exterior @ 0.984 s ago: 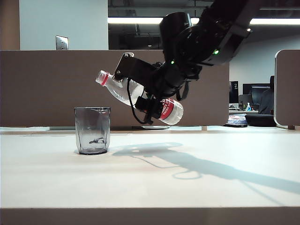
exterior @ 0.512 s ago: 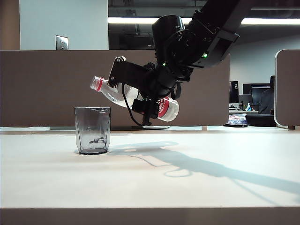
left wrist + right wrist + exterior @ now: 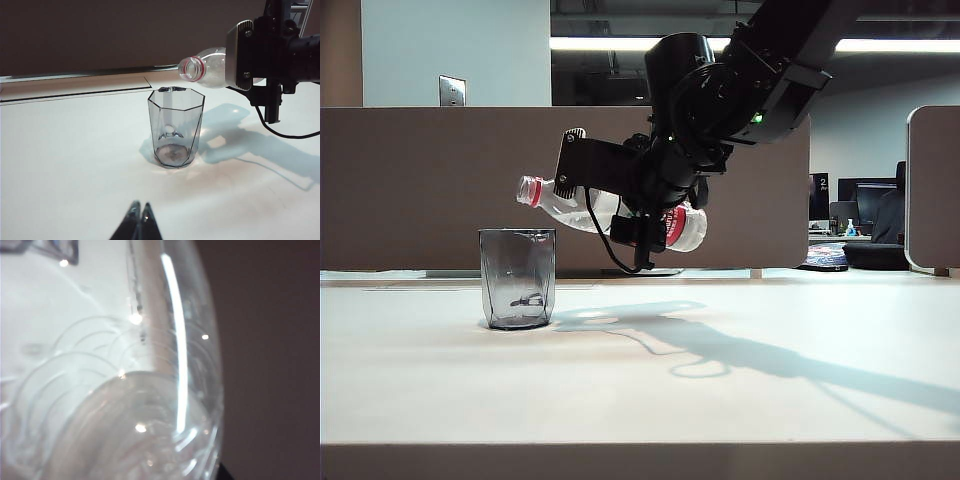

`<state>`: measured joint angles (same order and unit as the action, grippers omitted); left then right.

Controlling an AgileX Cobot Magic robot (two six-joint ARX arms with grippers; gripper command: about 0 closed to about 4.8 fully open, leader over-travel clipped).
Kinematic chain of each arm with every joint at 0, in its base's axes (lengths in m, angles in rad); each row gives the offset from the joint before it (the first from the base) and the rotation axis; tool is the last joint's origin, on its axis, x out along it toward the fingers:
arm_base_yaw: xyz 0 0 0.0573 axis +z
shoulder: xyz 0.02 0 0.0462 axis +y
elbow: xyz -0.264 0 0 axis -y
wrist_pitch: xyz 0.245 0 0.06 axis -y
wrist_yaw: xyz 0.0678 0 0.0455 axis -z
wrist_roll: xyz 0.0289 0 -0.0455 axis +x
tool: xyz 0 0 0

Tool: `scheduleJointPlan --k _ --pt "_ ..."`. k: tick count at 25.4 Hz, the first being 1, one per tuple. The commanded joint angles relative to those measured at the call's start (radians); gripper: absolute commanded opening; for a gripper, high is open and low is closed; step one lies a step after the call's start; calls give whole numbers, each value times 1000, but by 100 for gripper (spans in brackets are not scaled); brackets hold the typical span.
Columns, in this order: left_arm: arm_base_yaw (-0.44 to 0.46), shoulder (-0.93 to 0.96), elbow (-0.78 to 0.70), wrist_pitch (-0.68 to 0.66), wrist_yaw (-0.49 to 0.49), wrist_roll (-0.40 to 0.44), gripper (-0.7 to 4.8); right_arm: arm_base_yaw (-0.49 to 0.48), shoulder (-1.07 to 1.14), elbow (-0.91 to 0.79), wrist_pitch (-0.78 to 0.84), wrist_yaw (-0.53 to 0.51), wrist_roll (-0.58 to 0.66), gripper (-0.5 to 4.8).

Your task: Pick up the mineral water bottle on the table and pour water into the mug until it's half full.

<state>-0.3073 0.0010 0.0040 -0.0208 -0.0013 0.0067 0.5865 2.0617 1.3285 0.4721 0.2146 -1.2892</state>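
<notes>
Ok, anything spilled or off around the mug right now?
No spill shows on the table. The right gripper holds the mineral water bottle nearly level, uncapped mouth just above the mug, which looks empty. The left gripper hangs shut, clear of it.

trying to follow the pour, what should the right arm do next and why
Probably keep tipping the mineral water bottle a little further, neck down. The right gripper holds it almost level, its open mouth just above the mug rim, and no stream shows yet; the mug looks empty. The left gripper sits shut, low over the table, well short of the mug.
</notes>
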Motion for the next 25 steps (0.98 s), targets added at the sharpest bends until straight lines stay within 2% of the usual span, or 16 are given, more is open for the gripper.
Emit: scheduleJointPlan --k 1,9,25 --pt "0 0 3 6 2 0 -5 1 -14 10 54 44 -28 293" --pt "0 0 3 6 2 0 -5 1 -14 10 56 57 -107 294" --pt "0 0 3 6 2 0 -5 1 -14 10 63 83 -172 295"
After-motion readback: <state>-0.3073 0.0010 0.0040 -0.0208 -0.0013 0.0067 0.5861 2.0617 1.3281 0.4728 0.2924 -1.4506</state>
